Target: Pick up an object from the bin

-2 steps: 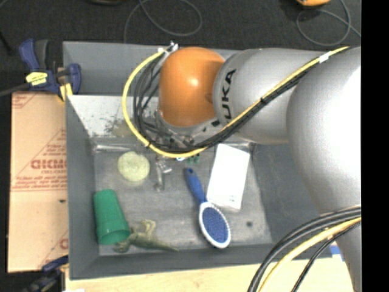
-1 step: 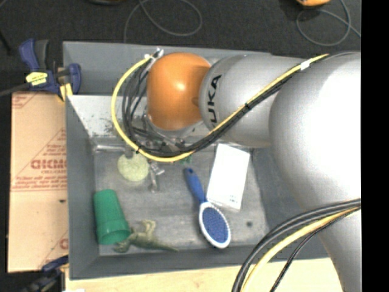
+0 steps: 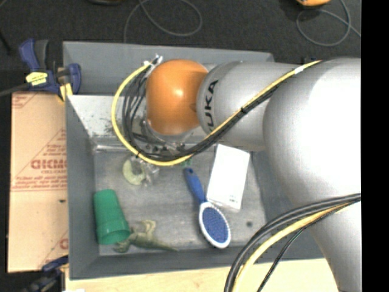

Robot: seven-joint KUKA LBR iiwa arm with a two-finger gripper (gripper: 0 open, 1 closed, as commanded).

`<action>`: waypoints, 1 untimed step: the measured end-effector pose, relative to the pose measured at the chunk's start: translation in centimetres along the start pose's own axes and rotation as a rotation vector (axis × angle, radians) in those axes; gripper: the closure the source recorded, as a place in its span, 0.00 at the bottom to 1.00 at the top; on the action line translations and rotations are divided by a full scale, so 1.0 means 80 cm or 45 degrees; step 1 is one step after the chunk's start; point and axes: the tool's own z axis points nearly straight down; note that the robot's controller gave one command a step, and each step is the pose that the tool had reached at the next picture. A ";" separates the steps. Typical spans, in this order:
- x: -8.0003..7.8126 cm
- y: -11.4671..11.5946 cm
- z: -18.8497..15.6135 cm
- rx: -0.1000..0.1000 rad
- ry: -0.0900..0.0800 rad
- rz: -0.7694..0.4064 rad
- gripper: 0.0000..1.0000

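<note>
My gripper [image 3: 148,168] hangs below the orange wrist cover at the back left of the bin floor. It is low over a small pale yellow-green round thing [image 3: 131,173] and partly hides it. Whether it touches that thing I cannot tell. A blue-handled brush [image 3: 207,214] with a white-rimmed blue head lies to the right of the gripper, pointing toward the front. A white flat box [image 3: 229,176] lies just beyond the brush's handle, on the right.
A green plastic cup [image 3: 109,217] lies on its side at the front left. An olive-green, limp toy-like thing [image 3: 143,237] sprawls beside it along the front wall. The arm spans the bin's right and back.
</note>
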 end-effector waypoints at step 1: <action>0.000 0.000 0.000 0.000 0.000 0.002 1.00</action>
